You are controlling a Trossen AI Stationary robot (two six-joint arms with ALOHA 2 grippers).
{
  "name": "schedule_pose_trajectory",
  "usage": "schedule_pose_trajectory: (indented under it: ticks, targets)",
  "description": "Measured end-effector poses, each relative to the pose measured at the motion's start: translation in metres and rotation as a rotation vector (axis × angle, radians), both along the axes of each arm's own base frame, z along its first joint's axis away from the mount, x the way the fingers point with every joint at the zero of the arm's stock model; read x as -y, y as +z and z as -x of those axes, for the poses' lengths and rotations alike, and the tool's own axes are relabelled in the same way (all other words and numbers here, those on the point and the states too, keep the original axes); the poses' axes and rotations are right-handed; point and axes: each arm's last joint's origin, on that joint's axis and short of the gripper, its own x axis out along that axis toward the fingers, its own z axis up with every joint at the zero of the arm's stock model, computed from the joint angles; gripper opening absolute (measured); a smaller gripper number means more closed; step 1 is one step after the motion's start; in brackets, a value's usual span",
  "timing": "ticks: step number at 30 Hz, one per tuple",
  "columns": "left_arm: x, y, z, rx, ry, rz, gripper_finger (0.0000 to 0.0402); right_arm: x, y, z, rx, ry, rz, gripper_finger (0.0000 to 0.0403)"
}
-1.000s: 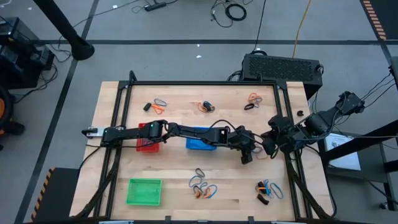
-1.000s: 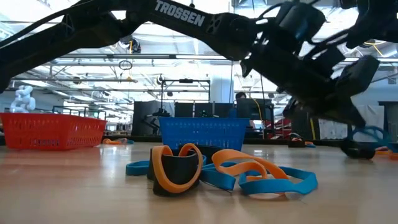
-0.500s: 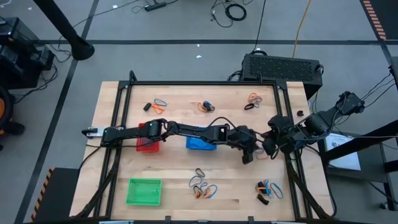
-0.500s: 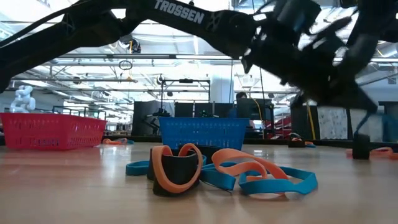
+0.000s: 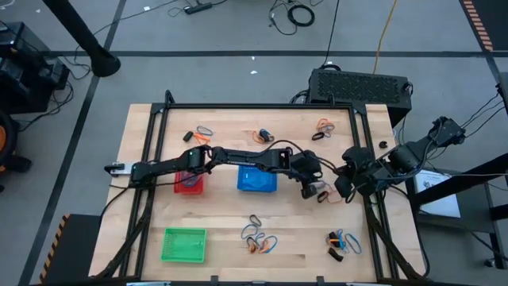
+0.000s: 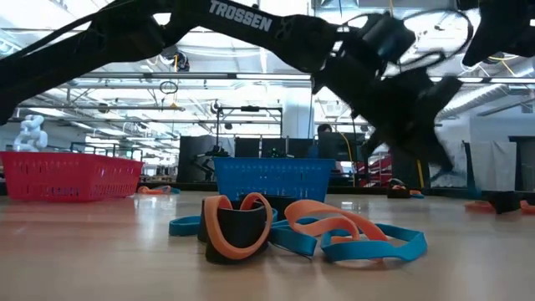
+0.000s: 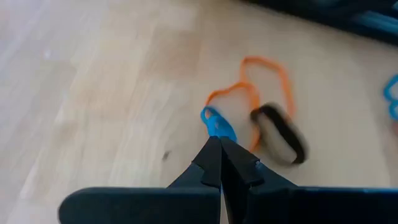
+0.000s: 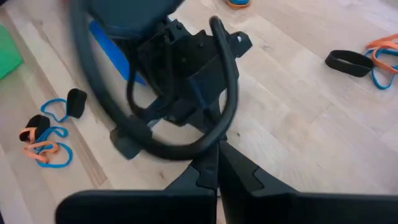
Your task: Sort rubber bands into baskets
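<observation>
Left hand (image 7: pixel 220 148) closed on a blue rubber band (image 7: pixel 217 124), above the table (image 5: pixel 222 222) right of the blue basket (image 5: pixel 256 179), near an orange band (image 7: pixel 249 90); right hand (image 8: pixel 217 152) closed, empty, just beside.

The left arm (image 5: pixel 238 159) stretched across just the edge of the blue basket (image 5: pixel 256 180), leaving most of it in view; bare wood lay open near the green basket (image 5: pixel 184 245)
</observation>
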Motion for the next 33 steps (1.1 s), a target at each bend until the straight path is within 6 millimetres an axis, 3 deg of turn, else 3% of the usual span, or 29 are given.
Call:
schedule_pose_trajectory:
  ticks: [9,21,33]
  targets:
    - [-0.0019,-0.0036,0.004,-0.061,0.035,-0.032,0.0011,0.0002,0.0003,-0.0002,0.009,-0.009,0.008,0.0]
    - [-0.0001,-0.0024,0.0027,-0.042,0.024,-0.06,0.0118,0.0002,0.0004,-0.0004,0.012,-0.01,0.009,0.0]
    - [-0.0002,-0.0006,0.0009,-0.006,-0.074,-0.172,0.0125,0.0005,0.0003,0.0,0.007,-0.003,0.018,0.0]
